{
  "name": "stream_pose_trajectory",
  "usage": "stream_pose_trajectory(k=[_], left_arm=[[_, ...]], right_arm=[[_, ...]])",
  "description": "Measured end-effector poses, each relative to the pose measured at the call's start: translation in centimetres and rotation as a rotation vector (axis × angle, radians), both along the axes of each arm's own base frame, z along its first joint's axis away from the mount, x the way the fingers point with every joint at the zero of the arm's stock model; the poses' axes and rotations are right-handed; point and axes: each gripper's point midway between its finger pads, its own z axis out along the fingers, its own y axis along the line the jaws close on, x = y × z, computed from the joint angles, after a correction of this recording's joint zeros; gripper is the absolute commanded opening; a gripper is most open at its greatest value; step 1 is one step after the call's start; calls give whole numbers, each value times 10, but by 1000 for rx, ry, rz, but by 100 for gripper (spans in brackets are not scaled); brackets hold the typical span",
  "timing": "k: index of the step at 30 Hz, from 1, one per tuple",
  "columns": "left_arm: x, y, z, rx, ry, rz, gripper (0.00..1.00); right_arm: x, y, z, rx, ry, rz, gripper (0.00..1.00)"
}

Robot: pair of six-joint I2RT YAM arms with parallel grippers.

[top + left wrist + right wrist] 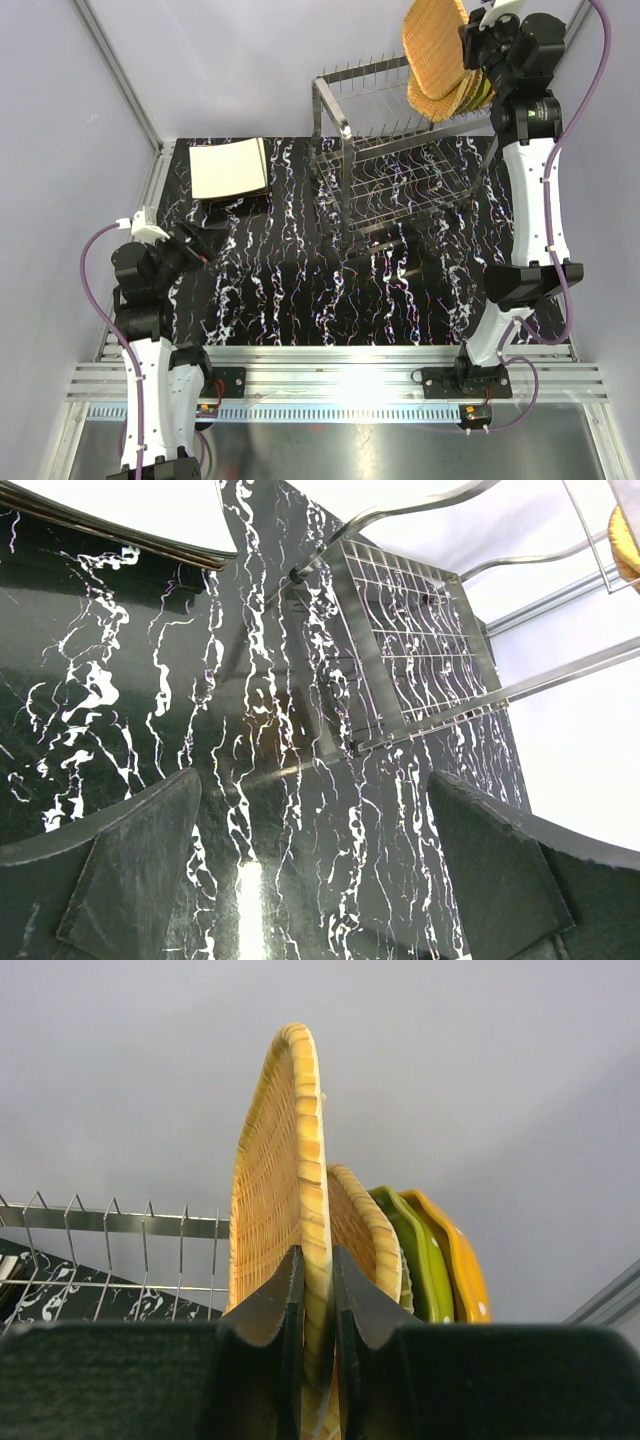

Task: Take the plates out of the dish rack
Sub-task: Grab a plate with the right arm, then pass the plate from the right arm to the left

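Note:
My right gripper [318,1260] is shut on the rim of a woven orange-tan plate [275,1160], which stands on edge. From above, that plate [435,40] hangs lifted over the right end of the dish rack [400,170], with the right gripper [470,45] beside it. A second woven plate [365,1230], a green plate [420,1250] and an orange dotted plate [462,1260] stand behind it in the rack's upper tier. Square cream plates [230,168] lie stacked on the table at the left. My left gripper [315,810] is open and holds nothing, well above the table near that stack.
The black marbled table [300,290] carries the rack's lower wire tier [420,630] at centre right. The cream stack's edge [120,510] shows at the top left of the left wrist view. Pale walls close in on the left, back and right.

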Motion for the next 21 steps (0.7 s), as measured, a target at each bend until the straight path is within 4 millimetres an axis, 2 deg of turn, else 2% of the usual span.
stream_pose_trajectory(k=[12, 21], left_arm=[[2, -9, 16, -57, -44, -37, 99], [2, -16, 29, -107, -74, -70, 99]], right_arm=[[-9, 1, 10, 86, -5, 14, 0], [-28, 8, 41, 212, -44, 65, 0]])
